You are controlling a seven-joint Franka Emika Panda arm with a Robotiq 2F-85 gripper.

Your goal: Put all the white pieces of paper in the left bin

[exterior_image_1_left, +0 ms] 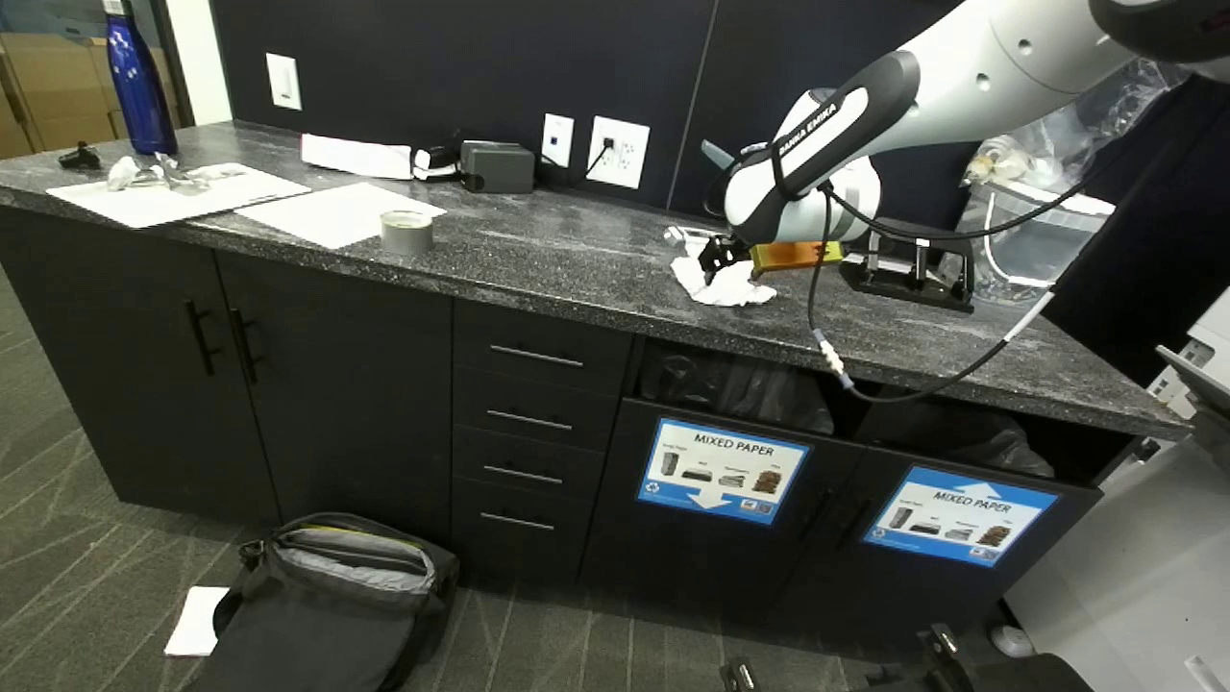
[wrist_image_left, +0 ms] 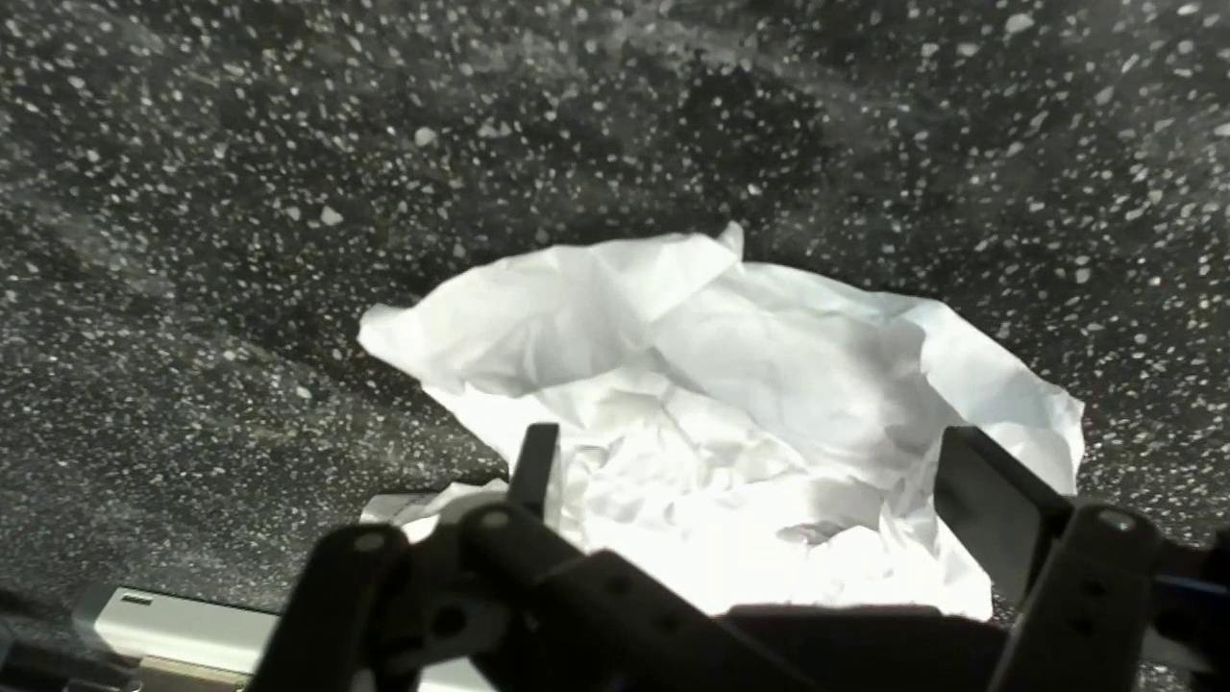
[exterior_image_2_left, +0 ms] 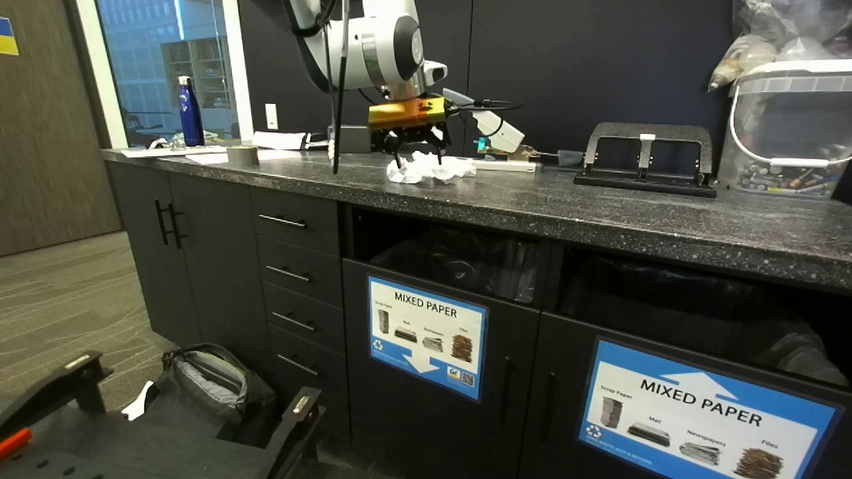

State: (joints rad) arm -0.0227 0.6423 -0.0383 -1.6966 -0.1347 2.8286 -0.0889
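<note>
Crumpled white pieces of paper (wrist_image_left: 673,317) lie in a heap on the dark speckled counter, in an exterior view (exterior_image_2_left: 432,169) near its front edge. How many pieces overlap there I cannot tell. Directly over the heap, my gripper (wrist_image_left: 754,461) points down with its jaws wide apart, one finger on either side of the brightest paper. In an exterior view the gripper (exterior_image_2_left: 419,161) has its tips at the paper's height; whether they touch it is unclear. Below the counter stands the left bin (exterior_image_1_left: 673,553), dark, with a blue-bordered label; an open slot above its front shows a clear liner.
Beside the left bin is a similar bin (exterior_image_1_left: 884,586). A hole punch (exterior_image_2_left: 645,159) and a clear bucket (exterior_image_2_left: 785,133) stand on the counter. A grey tape roll (exterior_image_1_left: 406,233), flat white sheets (exterior_image_1_left: 336,213) and a blue bottle (exterior_image_1_left: 139,86) occupy its far end. A cable (exterior_image_1_left: 922,396) hangs from the arm.
</note>
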